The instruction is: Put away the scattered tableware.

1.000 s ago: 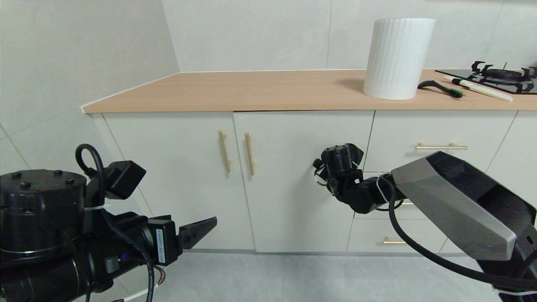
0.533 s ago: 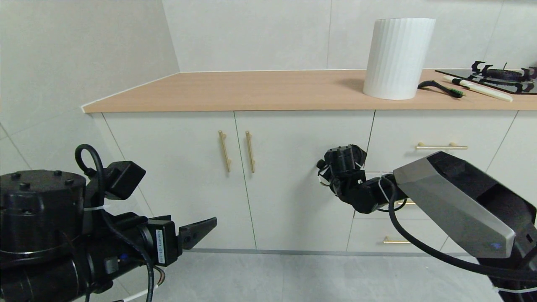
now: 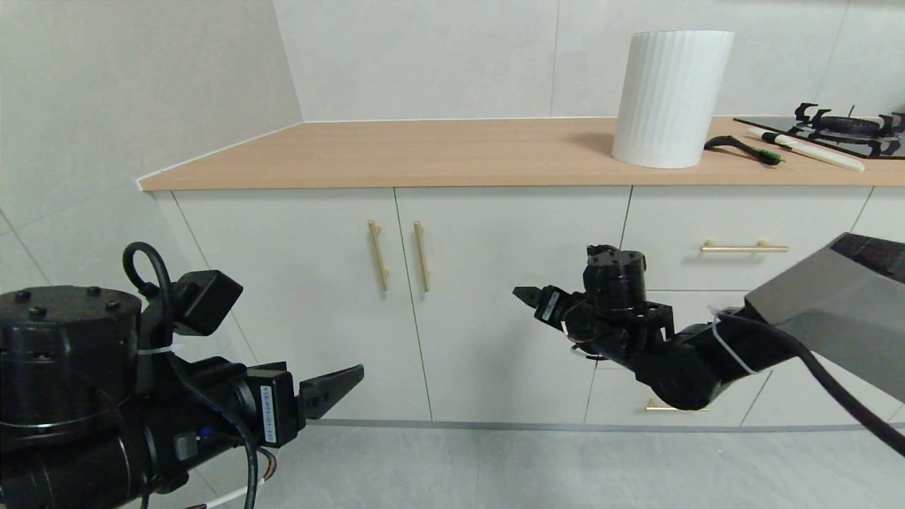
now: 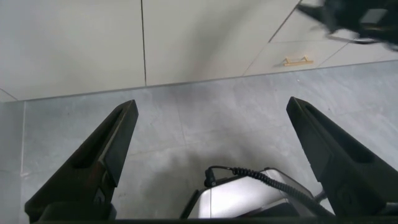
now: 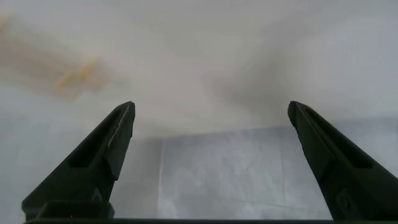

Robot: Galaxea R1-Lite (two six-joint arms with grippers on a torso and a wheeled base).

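On the wooden counter [image 3: 424,152] stands a tall white ribbed container [image 3: 668,99]. Beside it, at the right, lie a black-handled utensil with a green tip [image 3: 746,150] and a long white utensil [image 3: 806,150]. My right gripper [image 3: 529,295] hangs in front of the cabinet doors, well below the counter, pointing left. Its fingers [image 5: 112,149] stand wide open with nothing between them. My left gripper [image 3: 332,389] is low at the left, above the floor, open and empty [image 4: 211,106]. Both grippers are far from the utensils.
White cabinet doors with two upright brass handles [image 3: 399,254] face me, with drawers and brass pulls [image 3: 742,247] at the right. A black stove burner [image 3: 848,126] sits at the counter's far right. Grey tiled floor [image 3: 495,466] lies below.
My right arm has swung to the right, and its gripper has turned to point left at the cabinet doors. The left arm has stayed still.
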